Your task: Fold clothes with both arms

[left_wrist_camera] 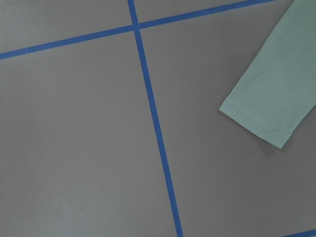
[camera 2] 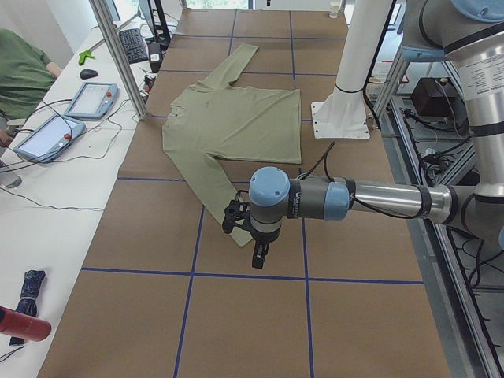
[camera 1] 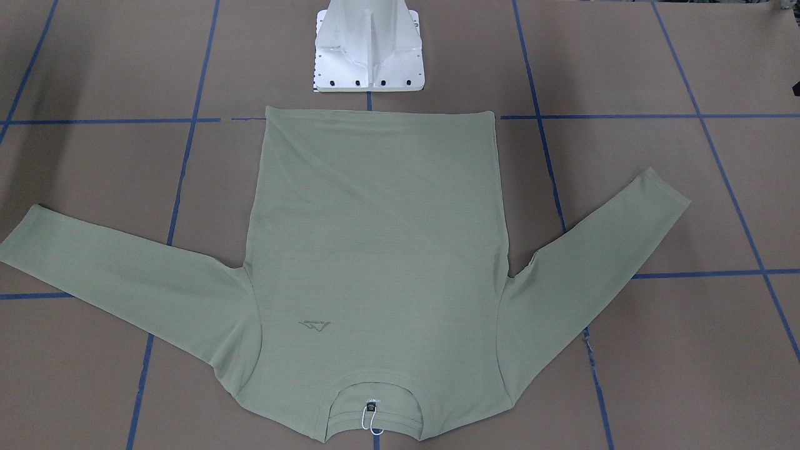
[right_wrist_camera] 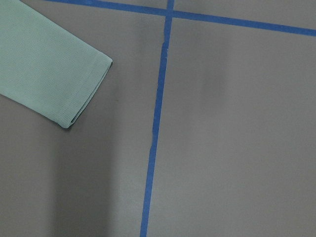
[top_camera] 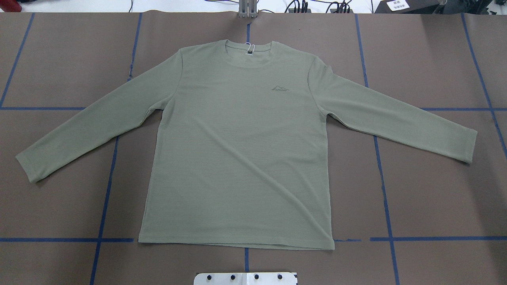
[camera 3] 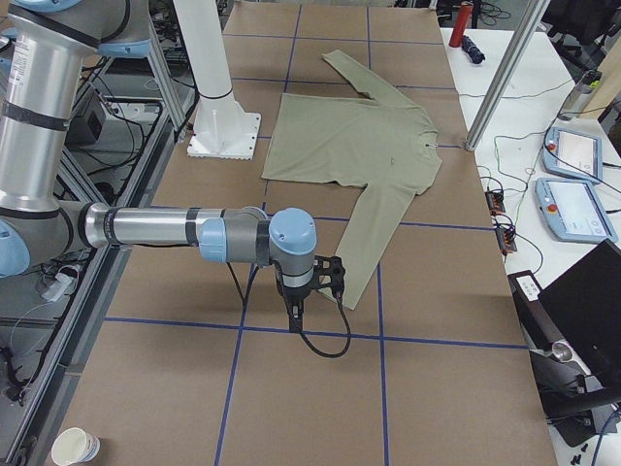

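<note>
Shirt (top_camera: 237, 158) lies flat, unfolded, on table (top_camera: 435, 198)

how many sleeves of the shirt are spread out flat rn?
2. The left-side sleeve runs out on the robot's left, the right-side sleeve on its right, both flat on the table, neither folded over the shirt body. None hidden.

Left arm (camera 2: 378, 201) showing silver-grey tubes, light-blue joint caps, right arm (camera 3: 155, 228) matching, black cable (camera 3: 325, 351) trailing off its wrist, white pedestal (camera 1: 369, 56) wearing dark bolts along its foot.
</note>
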You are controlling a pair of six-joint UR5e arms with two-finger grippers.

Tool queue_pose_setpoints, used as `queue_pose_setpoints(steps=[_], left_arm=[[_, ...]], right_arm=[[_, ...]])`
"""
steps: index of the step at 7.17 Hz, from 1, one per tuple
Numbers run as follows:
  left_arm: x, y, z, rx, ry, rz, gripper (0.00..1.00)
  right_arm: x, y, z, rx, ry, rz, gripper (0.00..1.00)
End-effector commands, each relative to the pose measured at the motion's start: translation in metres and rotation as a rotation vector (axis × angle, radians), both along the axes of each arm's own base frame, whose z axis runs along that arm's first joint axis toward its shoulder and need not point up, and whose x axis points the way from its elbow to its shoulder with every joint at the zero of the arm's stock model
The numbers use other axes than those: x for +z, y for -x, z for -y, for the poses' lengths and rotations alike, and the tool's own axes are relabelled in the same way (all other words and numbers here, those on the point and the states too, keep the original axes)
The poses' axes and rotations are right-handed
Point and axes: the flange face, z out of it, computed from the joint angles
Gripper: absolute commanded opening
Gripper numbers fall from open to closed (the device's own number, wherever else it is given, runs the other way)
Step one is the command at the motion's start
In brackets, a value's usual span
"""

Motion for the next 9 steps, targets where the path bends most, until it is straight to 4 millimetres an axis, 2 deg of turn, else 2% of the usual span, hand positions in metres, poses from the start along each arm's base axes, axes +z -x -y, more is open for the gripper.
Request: queue_pose_setpoints(steps=[1,2,4,5,6,7,8,9], left_arm=[[-0.003,-0.001,0.001,0.002,-0.007,-0.003,1.00],[-0.011,-0.001,0.004,0.005,-0.039,-0.007,1.00],[-0.051,0.000,0.008,0.002,-0.167,-0.004,1.00],[-0.071,0.000,0.019,0.003,-0.271,0.002,1.00],[-0.082,-0.001,0.026,-0.001,-0.359,-0.005,1.00],[-0.081,0.000,0.044,-0.002,-0.474,-0.004,1.00],[-0.063,0.000,0.050,-0.003,-0.529,-0.006,1.00],[-0.057,0.000,0.054,-0.002,-0.560,-0.010,1.00]], right_arm=[[-0.004,0.000,0.003,-0.001,-0.012,0.005,1.00],[-0.019,0.000,0.012,0.000,-0.065,0.003,1.00],[-0.043,0.001,0.027,0.001,-0.262,0.011,1.00],[-0.043,0.001,0.030,0.002,-0.297,0.007,1.00],[-0.044,0.004,0.033,-0.007,-0.305,0.052,1.00],[-0.043,0.006,0.033,-0.011,-0.299,0.079,1.00],[-0.050,0.008,0.036,-0.015,-0.314,0.086,1.00],[-0.043,0.011,0.037,0.023,-0.249,0.129,1.00]])
